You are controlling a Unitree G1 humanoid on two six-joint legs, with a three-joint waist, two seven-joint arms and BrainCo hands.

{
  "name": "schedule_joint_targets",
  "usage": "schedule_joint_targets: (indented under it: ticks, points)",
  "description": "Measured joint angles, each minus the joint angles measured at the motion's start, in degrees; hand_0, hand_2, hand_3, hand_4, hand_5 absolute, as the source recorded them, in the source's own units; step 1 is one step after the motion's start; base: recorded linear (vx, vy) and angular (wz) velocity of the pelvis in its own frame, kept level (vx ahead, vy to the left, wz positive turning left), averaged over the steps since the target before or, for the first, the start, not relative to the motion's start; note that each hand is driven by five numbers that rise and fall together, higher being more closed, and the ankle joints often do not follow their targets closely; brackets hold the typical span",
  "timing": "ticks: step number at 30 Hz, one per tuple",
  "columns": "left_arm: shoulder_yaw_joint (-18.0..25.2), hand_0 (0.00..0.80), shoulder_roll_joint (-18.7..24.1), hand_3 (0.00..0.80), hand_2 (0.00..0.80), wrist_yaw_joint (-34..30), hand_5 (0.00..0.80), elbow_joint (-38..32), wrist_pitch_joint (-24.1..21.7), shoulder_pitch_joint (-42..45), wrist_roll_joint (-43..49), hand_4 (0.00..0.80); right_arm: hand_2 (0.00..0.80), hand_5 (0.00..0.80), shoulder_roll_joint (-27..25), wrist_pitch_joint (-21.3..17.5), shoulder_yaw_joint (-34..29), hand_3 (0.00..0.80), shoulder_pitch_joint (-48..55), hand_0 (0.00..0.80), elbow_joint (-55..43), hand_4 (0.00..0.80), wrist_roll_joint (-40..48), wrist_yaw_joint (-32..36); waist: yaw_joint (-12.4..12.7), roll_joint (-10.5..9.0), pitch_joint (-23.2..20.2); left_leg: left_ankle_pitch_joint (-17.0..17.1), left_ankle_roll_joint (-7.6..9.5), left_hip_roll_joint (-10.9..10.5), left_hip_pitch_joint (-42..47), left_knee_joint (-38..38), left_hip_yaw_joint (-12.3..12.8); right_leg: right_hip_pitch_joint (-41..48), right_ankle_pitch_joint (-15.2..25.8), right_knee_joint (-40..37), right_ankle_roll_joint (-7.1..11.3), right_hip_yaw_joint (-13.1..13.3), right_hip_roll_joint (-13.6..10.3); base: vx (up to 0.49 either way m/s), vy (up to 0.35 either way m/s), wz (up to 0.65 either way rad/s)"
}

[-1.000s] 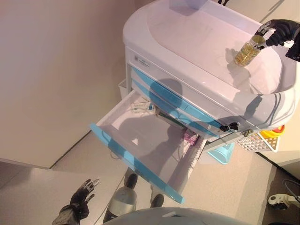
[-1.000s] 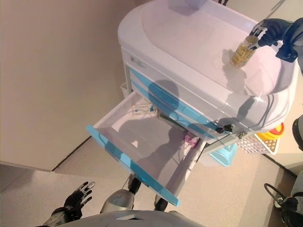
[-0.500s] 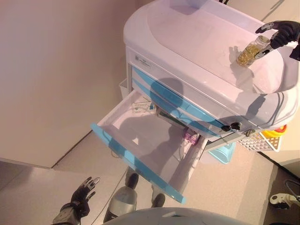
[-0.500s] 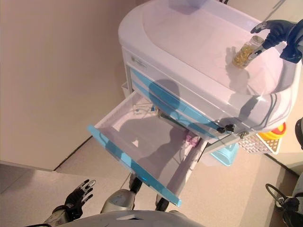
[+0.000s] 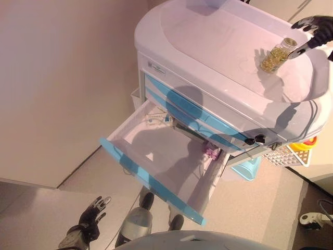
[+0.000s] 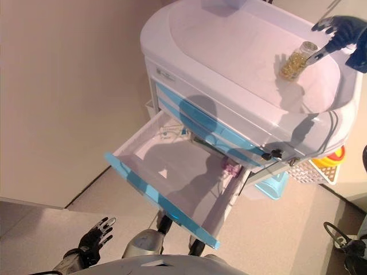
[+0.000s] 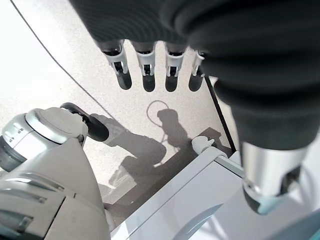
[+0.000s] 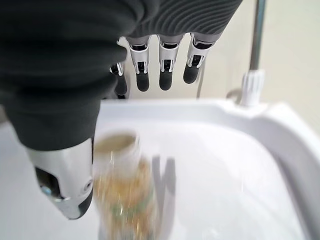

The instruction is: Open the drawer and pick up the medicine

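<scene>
A clear medicine bottle (image 5: 274, 56) of yellow capsules stands on the white top of the cart (image 5: 208, 36), near its far right rim. My right hand (image 5: 317, 28) hovers just right of the bottle's cap, open, fingers (image 8: 165, 65) straight and off the bottle (image 8: 125, 190); the thumb (image 8: 65, 185) hangs close beside it. The lowest drawer (image 5: 161, 151) is pulled far out, its blue front (image 5: 151, 179) towards me. My left hand (image 5: 91, 221) hangs low by the floor at the lower left, open, holding nothing, fingers (image 7: 145, 70) straight.
A small pink item (image 5: 210, 152) lies at the drawer's right side and a clear packet (image 5: 153, 120) at its back. A white wire basket (image 5: 286, 155) and a blue bin (image 5: 244, 169) hang on the cart's right side. A beige wall runs along the left.
My right hand has let go of the bottle's cap, opened and drawn back to the right. The bottle still stands on the cart top. The left hand has hardly moved.
</scene>
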Motion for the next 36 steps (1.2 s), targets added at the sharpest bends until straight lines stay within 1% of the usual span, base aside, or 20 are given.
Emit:
schedule_joint_targets:
  ticks: [3, 5, 8, 9, 12, 13, 15, 16, 18, 20, 21, 22, 23, 24, 26, 27, 29, 30, 32, 36]
  points:
    - [-0.03, 0.000, 0.01, 0.000, 0.000, -0.02, 0.000, 0.34, 0.10, -0.04, 0.09, 0.000, 0.000, 0.000, -1.57, 0.12, 0.02, 0.000, -2.89, 0.000, -0.37, 0.000, 1.66, -2.42, -1.01, 0.01, 0.00, -0.21, 0.09, 0.08, 0.58, 0.00, 1.46, -0.02, 0.02, 0.14, -0.01, 1.06, -0.06, -0.037, 0.016, -0.16]
    - [-0.27, 0.000, 0.01, 0.000, 0.000, -0.06, 0.000, 0.76, 0.26, 0.01, 0.57, 0.000, 0.000, 0.000, -3.04, 0.21, 0.01, 0.000, -3.80, 0.000, -1.58, 0.000, 1.77, -4.13, -1.59, 0.01, -0.01, -0.58, 0.32, 0.23, 1.42, 0.00, 3.15, 0.04, 0.03, 0.41, -0.01, 2.77, -0.10, -0.044, 0.025, -0.34]
    - [-0.68, 0.000, 0.03, 0.000, 0.000, -0.96, 0.000, 1.02, 0.39, -0.13, 1.31, 0.000, 0.000, 0.000, -5.54, 1.07, -0.01, 0.000, -4.06, 0.000, -3.48, 0.000, 3.07, -5.87, -4.02, 0.10, -0.08, -1.11, 0.78, 0.42, 2.26, 0.00, 5.21, -0.07, 0.24, 0.55, 0.11, 5.03, -0.11, -0.023, 0.029, -0.38]
    - [-1.10, 0.000, 0.05, 0.000, 0.000, -1.31, 0.000, 1.03, 0.38, -0.26, 1.66, 0.000, 0.000, 0.000, -6.50, 1.17, -0.06, 0.000, -4.05, 0.000, -4.08, 0.000, 3.88, -6.65, -4.66, 0.16, -0.11, -1.49, 0.63, 0.54, 2.47, 0.00, 6.20, -0.26, 0.37, 0.56, 0.11, 5.84, -0.09, -0.006, 0.024, -0.49]
    - [-2.61, 0.000, 0.02, 0.000, 0.000, -2.32, 0.000, 1.30, 0.38, -0.53, 3.34, 0.000, 0.000, 0.000, -8.67, 1.11, -1.40, 0.000, -3.55, 0.000, -5.80, 0.000, 5.95, -10.96, -7.20, 0.62, -0.39, -1.84, 1.00, 0.73, 3.40, 0.00, 8.32, -0.42, 0.85, 0.89, 0.08, 8.33, -0.06, 0.006, 0.016, -0.47]
    - [-3.42, 0.000, -0.14, 0.000, 0.000, -2.82, 0.000, 1.42, 0.31, -0.71, 3.53, 0.000, 0.000, 0.000, -9.39, 0.96, -5.40, 0.000, -1.56, 0.000, -7.47, 0.000, 7.60, -14.67, -8.06, 1.13, -0.75, -2.11, 1.24, 0.81, 3.71, 0.00, 9.50, -0.54, 0.96, 1.00, -0.01, 8.97, -0.04, 0.005, 0.004, -0.43]
    - [-4.53, 0.000, -0.40, 0.000, 0.000, -3.62, 0.000, 2.14, 0.22, -0.92, 4.19, 0.000, 0.000, 0.000, -9.94, 0.68, -12.47, 0.000, 2.81, 0.000, -10.50, 0.000, 10.82, -20.34, -9.30, 1.93, -1.97, -2.52, 1.54, 0.88, 3.91, 0.00, 10.62, -0.77, 1.08, 1.21, -0.06, 10.35, 0.01, 0.008, -0.001, -0.39]
    - [-4.74, 0.000, -0.55, 0.000, 0.000, -3.99, 0.000, 2.21, 0.21, -1.09, 4.86, 0.000, 0.000, 0.000, -10.71, 0.46, -17.03, 0.000, 6.91, 0.000, -12.34, 0.000, 12.92, -23.61, -10.62, 2.52, -2.59, -2.67, 1.60, 0.90, 4.22, 0.00, 10.92, -0.87, 1.26, 1.21, 0.15, 10.78, 0.00, 0.009, -0.004, -0.22]
    - [-4.92, 0.000, -0.54, 0.000, 0.000, -4.09, 0.000, 2.61, 0.45, -0.35, 5.71, 0.000, 0.000, 0.000, -10.40, -1.93, -33.53, 0.000, 22.42, 0.000, -18.75, 0.000, 17.01, -29.13, -11.80, 3.17, -3.64, -3.13, 1.75, 0.93, 4.85, 0.00, 12.12, -0.72, 1.27, 1.26, 0.15, 11.76, 0.06, 0.001, 0.004, -0.26]
    - [-5.03, 0.000, -0.68, 0.000, 0.000, -4.22, 0.000, 2.42, 0.45, 0.02, 5.80, 0.000, 0.000, 0.000, -9.31, -2.84, -43.76, 0.000, 36.00, 0.000, -21.82, 0.000, 19.50, -31.27, -13.25, 3.88, -4.11, -3.31, 1.79, 0.90, 5.01, -0.02, 12.53, -0.72, 1.26, 1.32, 0.18, 12.26, 0.04, -0.011, 0.020, -0.18]
    - [-4.97, 0.000, -0.60, 0.000, 0.000, -4.32, 0.000, 2.27, 0.31, 0.35, 6.28, 0.000, 0.000, 0.000, -6.24, -3.51, -53.27, 0.000, 46.41, 0.000, -25.64, 0.000, 20.71, -32.04, -13.45, 3.86, -4.20, -3.40, 1.79, 0.94, 5.09, -0.03, 12.77, -0.75, 1.25, 1.30, 0.18, 12.63, 0.10, -0.008, 0.018, -0.18]
    - [-5.00, 0.000, -0.62, 0.000, 0.000, -4.66, 0.000, 2.23, 0.20, 0.60, 6.85, 0.000, 0.000, 0.000, -2.11, -4.09, -58.91, 0.000, 53.90, 0.000, -28.78, 0.000, 21.78, -32.82, -14.18, 3.98, -4.21, -3.59, 1.57, 1.00, 5.20, -0.03, 13.23, -0.95, 1.13, 1.31, 0.38, 13.21, 0.15, -0.005, 0.013, -0.23]
    - [-5.00, 0.000, -0.77, 0.000, 0.000, -5.02, 0.000, 2.20, 0.20, 0.84, 7.21, 0.000, 0.000, 0.000, 2.18, -4.64, -62.44, 0.000, 60.21, 0.000, -31.17, 0.000, 21.92, -33.00, -14.81, 4.11, -4.25, -3.91, 1.31, 1.05, 5.24, -0.03, 13.46, -1.01, 1.16, 1.32, 0.44, 13.40, 0.18, 0.001, 0.002, -0.19]
    - [-4.94, 0.000, -1.04, 0.000, 0.000, -5.01, 0.000, 2.36, 0.22, 1.23, 7.91, 0.000, 0.000, 0.000, 6.85, -4.80, -64.23, 0.000, 66.30, 0.000, -33.40, 0.000, 21.71, -33.37, -15.66, 4.39, -4.33, -4.04, 1.27, 1.07, 5.24, -0.09, 13.58, -1.06, 1.17, 1.35, 0.46, 13.49, 0.17, 0.004, -0.010, -0.15]
    - [-4.93, 0.000, -2.03, 0.000, 0.000, -5.02, 0.000, 2.34, 0.19, 1.55, 8.02, 0.000, 0.000, 0.000, 14.74, -4.89, -64.11, 0.000, 74.21, 0.000, -36.53, 0.000, 21.13, -33.85, -16.89, 5.17, -4.49, -4.27, 1.30, 1.13, 5.22, -0.15, 14.60, -1.75, 1.17, 1.53, 0.47, 14.31, 0.15, 0.003, -0.021, -0.25]
    - [-4.82, 0.000, -2.82, 0.000, 0.000, -4.97, 0.000, 2.98, 0.10, 1.83, 8.15, 0.000, 0.000, 0.000, 19.43, -5.61, -64.21, 0.000, 78.15, 0.000, -37.41, 0.000, 20.00, -33.87, -16.97, 5.60, -4.53, -4.37, 1.33, 1.22, 5.19, -0.15, 15.35, -2.21, 1.17, 1.80, 0.47, 14.91, 0.20, 0.008, -0.022, -0.29]
    - [-4.78, 0.000, -3.71, 0.000, 0.000, -5.01, 0.000, 3.04, -0.18, 1.85, 9.25, 0.000, 0.000, 0.000, 28.41, -6.27, -63.08, 0.000, 85.67, 0.000, -36.77, 0.000, 18.04, -33.23, -17.38, 6.01, -4.41, -4.47, 1.35, 1.32, 5.22, -0.13, 15.62, -2.30, 1.17, 1.80, 0.47, 15.01, 0.26, 0.018, -0.024, -0.15]
    - [-4.78, 0.000, -4.20, 0.000, 0.000, -5.01, 0.000, 3.04, -0.27, 1.88, 9.71, 0.000, 0.000, 0.000, 31.62, -6.01, -61.36, 0.000, 88.42, 0.000, -35.91, 0.000, 17.22, -32.62, -17.78, 6.27, -4.23, -4.51, 1.36, 1.37, 5.20, -0.21, 15.83, -2.38, 1.17, 1.73, 0.47, 15.06, 0.27, 0.025, -0.029, -0.08]
    - [-4.75, 0.000, -4.85, 0.000, 0.000, -4.95, 0.000, 3.52, -0.57, 2.10, 10.23, 0.000, 0.000, 0.000, 37.04, -6.22, -58.61, 0.000, 91.97, 0.000, -32.31, 0.000, 15.59, -31.64, -18.61, 6.42, -4.09, -4.46, 1.47, 1.57, 5.26, -0.15, 16.30, -2.42, 1.18, 1.61, 0.47, 15.07, 0.32, 0.032, -0.033, -0.13]
    - [-4.65, 0.000, -5.03, 0.000, 0.000, -5.02, 0.000, 5.04, -2.31, 2.01, 10.33, 0.000, 0.000, 0.000, 43.45, -7.15, -52.10, 0.000, 96.26, 0.000, -20.73, 0.000, 9.72, -31.46, -18.72, 6.34, -3.18, -4.72, 1.06, 2.12, 5.86, -0.23, 17.11, -1.99, 1.19, 1.25, 0.44, 14.72, 0.55, 0.033, -0.035, -0.11]
